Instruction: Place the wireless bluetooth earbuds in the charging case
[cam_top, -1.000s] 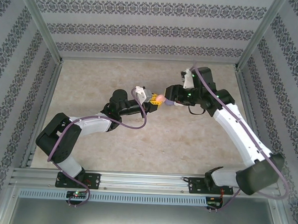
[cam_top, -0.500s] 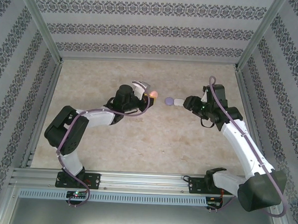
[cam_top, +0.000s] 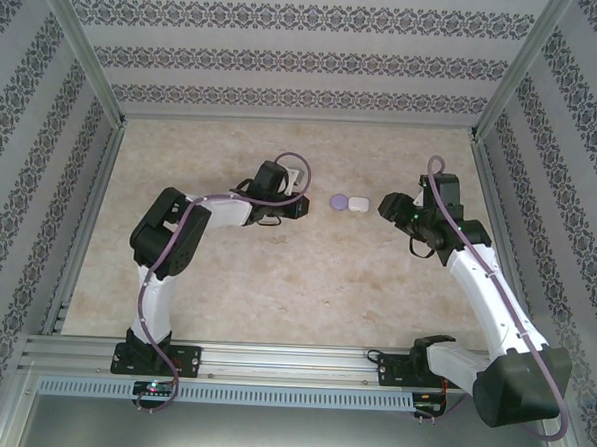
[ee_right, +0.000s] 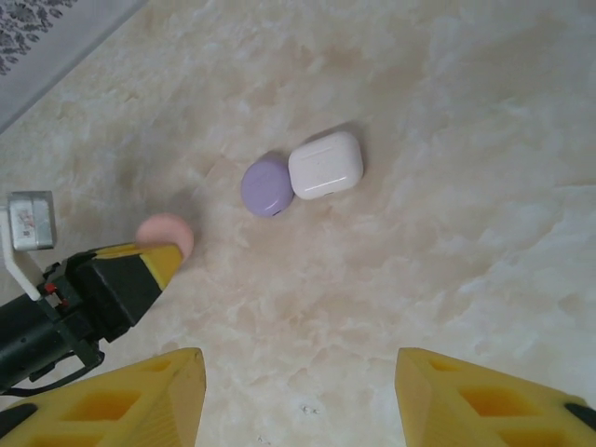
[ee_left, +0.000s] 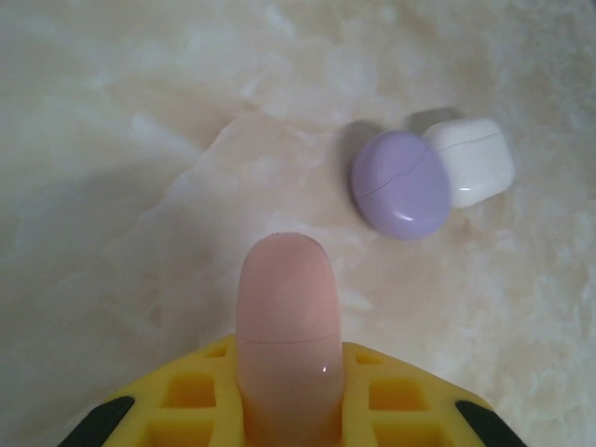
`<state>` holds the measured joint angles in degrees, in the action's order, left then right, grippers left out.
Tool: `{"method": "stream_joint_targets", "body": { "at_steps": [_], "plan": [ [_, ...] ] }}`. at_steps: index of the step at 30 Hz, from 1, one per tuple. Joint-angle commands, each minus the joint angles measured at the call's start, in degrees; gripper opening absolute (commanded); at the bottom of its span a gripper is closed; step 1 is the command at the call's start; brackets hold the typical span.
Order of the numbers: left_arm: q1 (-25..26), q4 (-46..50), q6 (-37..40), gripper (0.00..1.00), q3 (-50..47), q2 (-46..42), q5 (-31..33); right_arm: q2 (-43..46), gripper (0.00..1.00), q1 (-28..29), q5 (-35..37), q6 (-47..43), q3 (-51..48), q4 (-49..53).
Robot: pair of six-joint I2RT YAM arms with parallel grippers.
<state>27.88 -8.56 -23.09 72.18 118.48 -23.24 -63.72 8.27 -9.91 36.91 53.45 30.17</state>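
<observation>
While left hand (ee_left: 284, 405) clamps pink case (ee_left: 282, 307), purple case (ee_left: 400, 183) lies ahead, apart.

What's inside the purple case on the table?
Nothing inside shows: the purple case lies shut on the table, lid seam closed, touching the white case. Its lid covers whatever it holds.

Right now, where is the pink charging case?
In the left wrist view, the pink case is clamped in the left pincer, with the purple case and the white case lying close to its right.
</observation>
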Motion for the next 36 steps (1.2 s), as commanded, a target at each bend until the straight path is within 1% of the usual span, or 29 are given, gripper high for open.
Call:
{"method": "stream_joint_targets", "body": {
  "at_steps": [1,5,9,10,11,12,13,14,15,16,18,19,21,23,24,26,27,29,30,33,36],
  "plan": [
    [-1.3,6.3,-3.0,0.21,2.7,1.3,0.2,1.2,0.57,-0.9,0.6,-1.1,-0.4,-1.0],
    [-2.0,9.0,-3.8,0.38,3.4,1.8,0.2,1.1,0.58,-1.2,0.4,-0.9,0.1,-1.1],
    [-2.9,12.4,-3.8,0.63,3.5,0.7,1.9,1.2,0.62,-1.7,0.3,-0.3,0.9,-1.0],
    [-3.3,13.1,-3.8,0.9,3.1,-0.1,2.5,1.4,0.65,-1.8,0.5,-0.2,1.1,-0.9],
    [-3.8,13.8,-3.8,0.99,2.6,-1.1,3.2,1.5,0.69,-1.9,0.9,0.0,1.5,-0.5],
    [-4.3,13.9,-3.6,0.99,1.8,-2.3,3.6,1.7,0.72,-2.0,1.2,-0.1,1.8,-0.2],
    [-4.9,13.8,-3.4,0.99,0.6,-4.1,4.5,2.0,0.77,-2.3,1.5,-0.2,2.1,0.1],
    [-5.7,14.0,-3.2,0.99,-0.6,-6.2,5.3,2.6,0.85,-2.5,2.2,-0.3,2.2,0.4],
    [-6.4,14.2,-3.0,0.99,-1.5,-8.1,5.7,3.0,0.89,-2.9,2.7,-0.5,2.3,0.6],
    [-7.3,14.7,-2.7,0.99,-2.6,-10.7,6.4,3.7,0.98,-3.7,3.1,-0.9,2.4,0.8],
    [-8.6,15.3,-1.3,0.99,-4.8,-16.6,9.0,4.9,0.98,-4.8,5.4,-2.3,2.6,0.8],
    [-9.2,15.5,-0.4,0.99,-6.2,-20.1,10.8,5.4,0.98,-5.2,7.8,-3.2,2.8,0.9],
    [-10.2,15.0,1.9,0.99,-9.0,-26.9,14.2,6.1,0.98,-5.3,13.9,-6.1,2.7,0.2],
    [-10.2,12.0,6.5,0.99,-13.5,-34.8,19.6,6.7,0.98,-5.3,21.8,-9.1,0.5,-2.8],
    [-10.2,9.6,8.9,0.99,-16.4,-38.4,22.6,6.9,0.98,-5.3,26.2,-10.6,-1.6,-6.0],
    [-10.3,4.0,14.1,0.99,-22.3,-45.3,27.5,7.6,0.98,-5.2,31.0,-14.8,-9.0,-16.9],
    [-10.4,1.3,16.7,0.99,-25.4,-48.5,30.4,7.6,0.98,-5.4,32.5,-16.4,-12.8,-22.6],
    [-10.5,-0.7,20.4,0.99,-29.9,-53.4,36.0,6.3,0.98,-5.5,33.4,-20.7,-17.4,-29.9],
    [-10.7,-1.2,21.8,0.99,-31.6,-55.2,37.8,5.3,0.98,-5.5,33.9,-21.8,-19.4,-32.9],
    [-12.3,-5.9,25.8,0.99,-39.2,-60.3,38.7,1.5,0.98,-5.5,35.0,-25.0,-25.9,-46.2],
    [-14.2,-12.9,26.6,0.99,-46.2,-61.2,39.5,-3.2,0.98,-5.4,34.3,-26.9,-28.2,-53.6]
  ]
}}
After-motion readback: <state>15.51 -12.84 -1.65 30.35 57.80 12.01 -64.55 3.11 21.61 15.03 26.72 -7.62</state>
